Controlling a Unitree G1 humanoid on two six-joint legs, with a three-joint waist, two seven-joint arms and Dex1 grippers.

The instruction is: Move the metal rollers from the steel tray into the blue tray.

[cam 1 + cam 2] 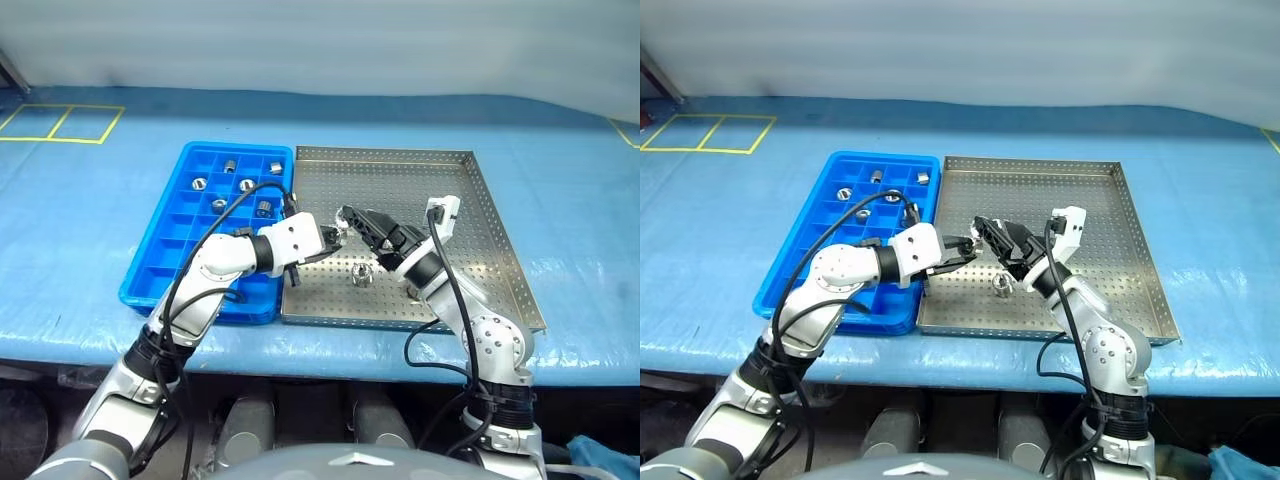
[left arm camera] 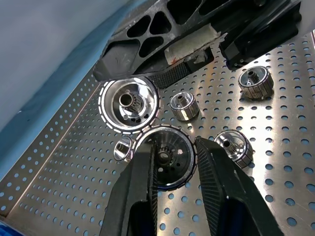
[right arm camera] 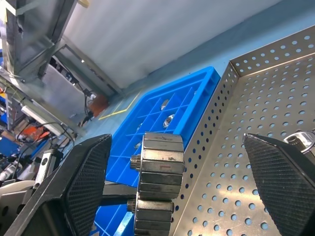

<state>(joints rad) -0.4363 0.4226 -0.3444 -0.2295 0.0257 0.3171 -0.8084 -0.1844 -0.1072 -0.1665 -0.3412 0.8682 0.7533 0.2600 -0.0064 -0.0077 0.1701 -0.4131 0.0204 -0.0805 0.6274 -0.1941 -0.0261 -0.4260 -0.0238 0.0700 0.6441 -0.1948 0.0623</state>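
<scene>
Left claw (image 2: 174,169) pinching roller (image 2: 165,156) | right claw (image 3: 189,184) spread, facing it | loose rollers (image 2: 254,82) on steel tray (image 1: 480,215); blue tray (image 1: 165,260) beside

A long table (image 1: 560,150) covered with a bright blue, slightly wrinkled sheet carries everything here. Two trays sit directly on that cover, side by side with their long edges touching or very nearly so. On the robot's left lies the blue tray (image 1: 160,262), a plastic grid of small square compartments. On its right lies the steel tray (image 1: 495,215), square, shallow, perforated all over, with low raised rims. Both sit near the front edge of the table. Farther back on the left, yellow tape lines (image 1: 62,124) mark out rectangles on the cover, and another yellow strip (image 1: 627,133) shows at the far right.
</scene>
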